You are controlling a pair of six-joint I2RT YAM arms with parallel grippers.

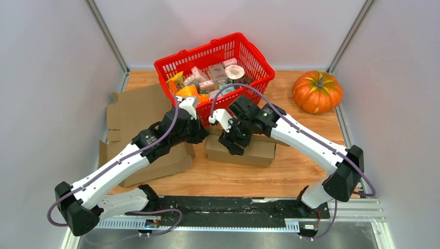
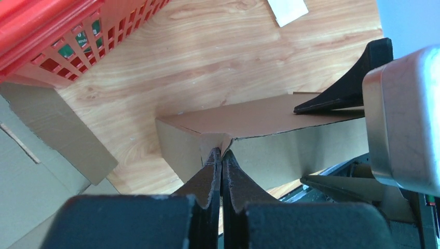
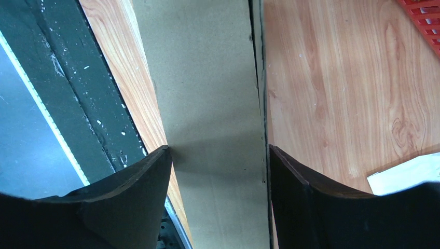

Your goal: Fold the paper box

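Pinching what looks like a corner flap, your left gripper [image 2: 221, 154] is closed on the paper box [image 1: 257, 153], lying just before the red basket [image 1: 205, 54]; your right gripper [image 3: 218, 155] holds its fingers apart over the box top.

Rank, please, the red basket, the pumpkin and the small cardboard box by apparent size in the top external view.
Largest: red basket.
Then cardboard box, then pumpkin; the box is partly hidden.

I see a red basket [image 1: 259, 61] packed with small packaged goods on the wood table [image 1: 290, 171]. Orange pumpkin [image 1: 317, 92] is well right of the basket, and flat cardboard sheets [image 1: 136, 109] lie just left of it.
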